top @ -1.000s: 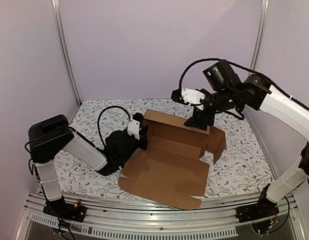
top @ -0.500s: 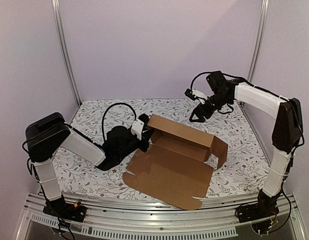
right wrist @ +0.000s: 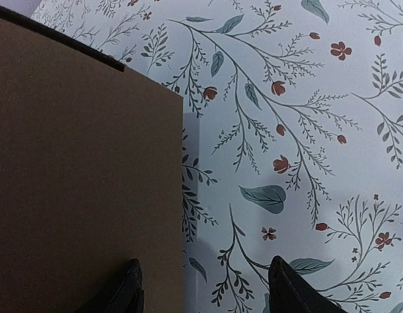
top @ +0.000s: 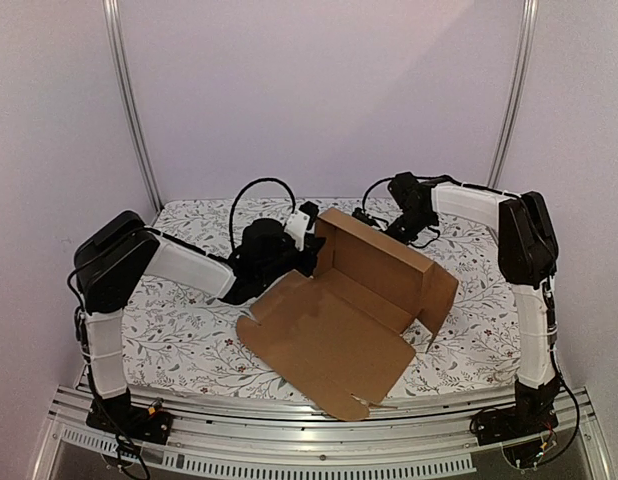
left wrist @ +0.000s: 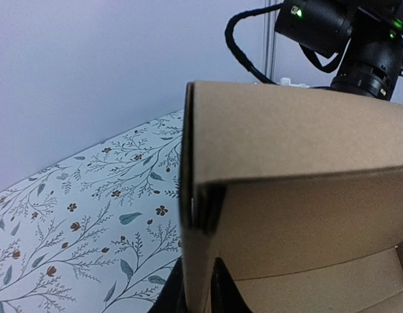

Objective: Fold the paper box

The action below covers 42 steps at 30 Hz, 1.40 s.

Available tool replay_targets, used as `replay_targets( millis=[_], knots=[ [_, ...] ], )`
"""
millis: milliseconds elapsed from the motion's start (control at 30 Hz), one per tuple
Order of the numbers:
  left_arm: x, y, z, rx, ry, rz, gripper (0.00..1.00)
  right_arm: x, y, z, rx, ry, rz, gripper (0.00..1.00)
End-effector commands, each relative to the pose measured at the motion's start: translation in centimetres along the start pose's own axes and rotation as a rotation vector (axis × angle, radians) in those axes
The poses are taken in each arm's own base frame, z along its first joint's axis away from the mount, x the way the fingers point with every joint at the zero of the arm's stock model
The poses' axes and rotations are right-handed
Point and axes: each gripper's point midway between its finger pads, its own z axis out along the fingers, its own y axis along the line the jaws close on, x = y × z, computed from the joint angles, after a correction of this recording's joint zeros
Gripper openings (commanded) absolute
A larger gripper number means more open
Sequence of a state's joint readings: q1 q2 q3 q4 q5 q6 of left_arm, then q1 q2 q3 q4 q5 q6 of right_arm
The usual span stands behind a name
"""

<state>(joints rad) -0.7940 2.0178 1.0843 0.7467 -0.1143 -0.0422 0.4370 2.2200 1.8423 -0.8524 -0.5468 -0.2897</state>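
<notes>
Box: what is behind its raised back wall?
Behind the wall of the box: the right tool, open, over flowered cloth. From above, the wall hides the cloth at its foot.

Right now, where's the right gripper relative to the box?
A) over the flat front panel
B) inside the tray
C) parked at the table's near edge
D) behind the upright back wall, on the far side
D: the right gripper sits on the far side of the upright back wall of the paper box. Its wrist view looks down along that wall's outer face onto the tablecloth.
</notes>
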Motion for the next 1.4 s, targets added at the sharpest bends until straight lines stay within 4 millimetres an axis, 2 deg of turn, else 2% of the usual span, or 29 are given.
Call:
replay_targets(
  millis=[0,133,300,500,633,700,867,967,1100,1200,1267,1367],
  knots=[
    [1.6,0.0,1.7,0.055,0.108,-0.029,0.11,0.8,0.9,1.1,-0.097,0.025,0.079,0.64],
    [2.5,-0.1,2.1,0.072,0.171,-0.015,0.09,1.4,1.4,1.6,-0.133,0.038,0.135,0.64],
    [2.7,-0.1,2.6,0.072,0.194,-0.004,0.13,2.0,1.5,1.9,-0.144,0.048,0.166,0.63],
    [3.0,-1.7,4.0,0.158,0.235,-0.003,0.2,2.2,2.0,2.0,-0.175,0.049,0.182,0.62],
    [3.4,-2.4,4.8,0.193,0.271,0.005,0.19,2.5,2.1,2.0,-0.183,0.054,0.189,0.61],
    [3.4,-2.6,5.0,0.208,0.28,0.009,0.17,2.6,2.1,2.1,-0.184,0.058,0.193,0.61],
    [3.6,-2.8,4.7,0.204,0.279,0.02,0.02,2.7,2.5,2.1,-0.199,0.058,0.209,0.61],
    [3.1,-2.8,4.2,0.101,0.246,0.058,0.0,2.4,3.8,1.8,-0.268,0.049,0.252,0.61],
    [2.7,-3.0,4.0,-0.093,0.209,0.112,0.0,1.8,6.9,1.7,-0.396,0.05,0.296,0.6],
    [2.9,-3.4,4.0,-0.13,0.215,0.127,0.0,1.7,9.3,1.3,-0.478,0.056,0.29,0.6],
    [3.4,-3.6,3.9,-0.119,0.236,0.109,0.0,1.7,9.9,1.1,-0.487,0.055,0.281,0.61],
    [3.3,-3.9,3.1,-0.089,0.248,0.107,0.0,2.0,9.1,0.8,-0.458,0.054,0.29,0.61]
  ],
)
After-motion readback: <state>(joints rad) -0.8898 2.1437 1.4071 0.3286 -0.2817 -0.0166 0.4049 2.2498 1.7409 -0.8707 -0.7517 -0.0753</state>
